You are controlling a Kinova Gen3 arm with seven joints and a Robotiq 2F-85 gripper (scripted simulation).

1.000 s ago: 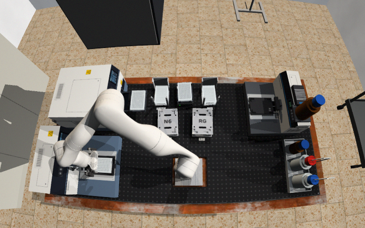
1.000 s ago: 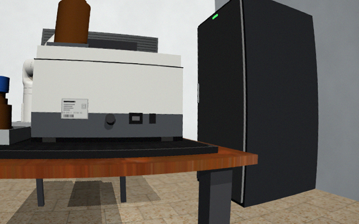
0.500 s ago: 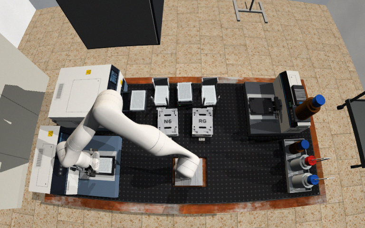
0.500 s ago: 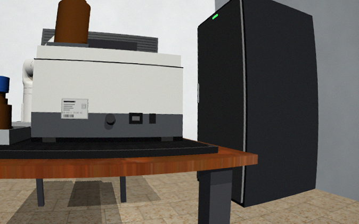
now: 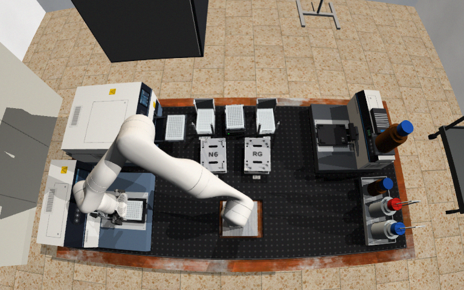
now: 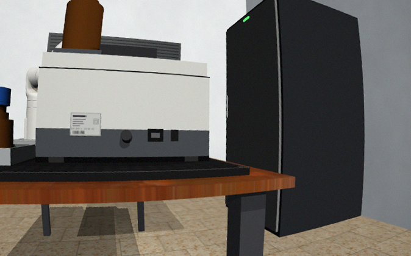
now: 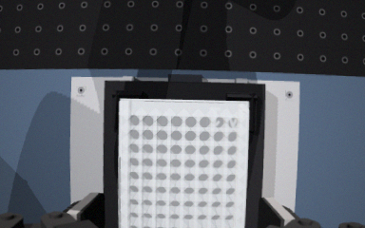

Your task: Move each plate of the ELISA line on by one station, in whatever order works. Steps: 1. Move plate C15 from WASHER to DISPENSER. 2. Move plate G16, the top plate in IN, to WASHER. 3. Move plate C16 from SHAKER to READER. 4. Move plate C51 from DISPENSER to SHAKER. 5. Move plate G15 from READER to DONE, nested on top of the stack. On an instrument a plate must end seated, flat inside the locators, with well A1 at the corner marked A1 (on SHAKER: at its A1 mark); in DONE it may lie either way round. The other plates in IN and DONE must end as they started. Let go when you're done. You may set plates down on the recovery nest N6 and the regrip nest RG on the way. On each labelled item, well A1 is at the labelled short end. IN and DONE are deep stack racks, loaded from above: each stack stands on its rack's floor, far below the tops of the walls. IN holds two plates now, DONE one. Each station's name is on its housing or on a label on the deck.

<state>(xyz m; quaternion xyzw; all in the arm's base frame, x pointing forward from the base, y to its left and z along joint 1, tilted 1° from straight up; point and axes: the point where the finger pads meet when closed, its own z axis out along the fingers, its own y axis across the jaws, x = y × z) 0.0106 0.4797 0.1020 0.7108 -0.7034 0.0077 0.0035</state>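
Observation:
My gripper [image 5: 115, 208] is open and empty above the front-left instrument with the blue-grey deck. A white well plate [image 5: 134, 209] lies flat in that instrument's black nest. In the wrist view the plate [image 7: 182, 166] fills the middle. My two fingers stand wide on either side of its long edges, apart from it. Another white plate [image 5: 174, 127] lies on the tray of the back-left instrument. A third plate [image 5: 234, 116] sits on the small station between the two racks [image 5: 204, 118] [image 5: 266, 118]. The right instrument's black nest [image 5: 331, 135] holds no plate. I cannot read any plate labels.
The nests N6 [image 5: 212, 154] and RG [image 5: 257, 154] stand mid-deck with no plate on them. My arm's base [image 5: 239, 213] is at the front centre. Brown bottles [image 5: 393, 135] and a tube holder [image 5: 381, 210] stand at the right. The exterior view shows the right instrument's back [image 6: 121, 108].

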